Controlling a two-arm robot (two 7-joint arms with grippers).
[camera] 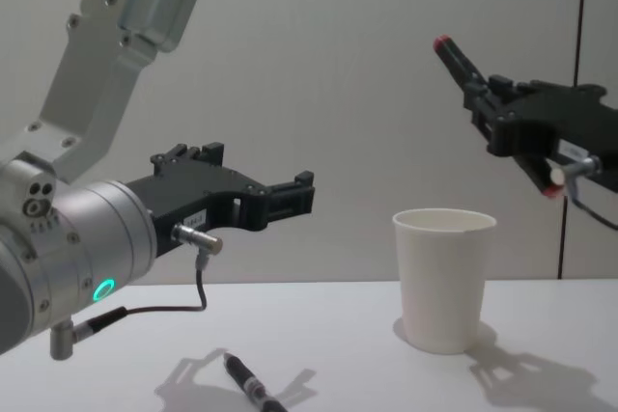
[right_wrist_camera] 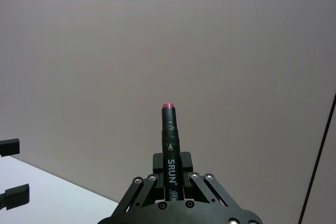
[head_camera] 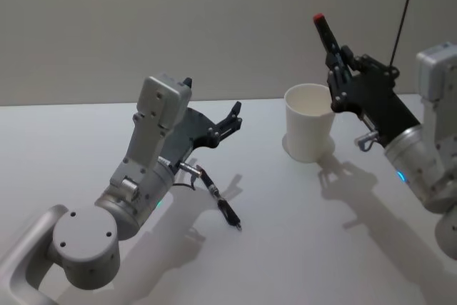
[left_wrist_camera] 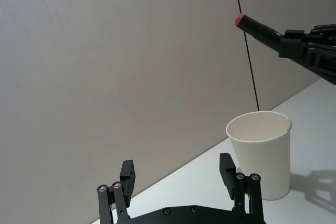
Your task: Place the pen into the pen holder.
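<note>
The right gripper [right_wrist_camera: 172, 167] is clamped on the pen [head_camera: 327, 36], a black barrel with a red cap and white lettering. The pen is held tilted in the air, with its red end uppermost and leaning toward the robot's left. Below the gripper and slightly to its left stands the pen holder [head_camera: 308, 130], a plain white paper cup with a rolled rim, upright, its mouth open and nothing inside. In the chest view there is clear air between the gripper and the cup's rim. The white table [head_camera: 343, 248] lies bare around the cup, and its far edge meets the grey wall [head_camera: 214, 19] just behind. A thin dark cord [camera: 585, 7] hangs down the wall behind the gripper. Well to its left, the left gripper [left_wrist_camera: 177, 174] hovers with its fingers spread wide, above a slim dark pen-like stick [camera: 246, 383] on the table.
</note>
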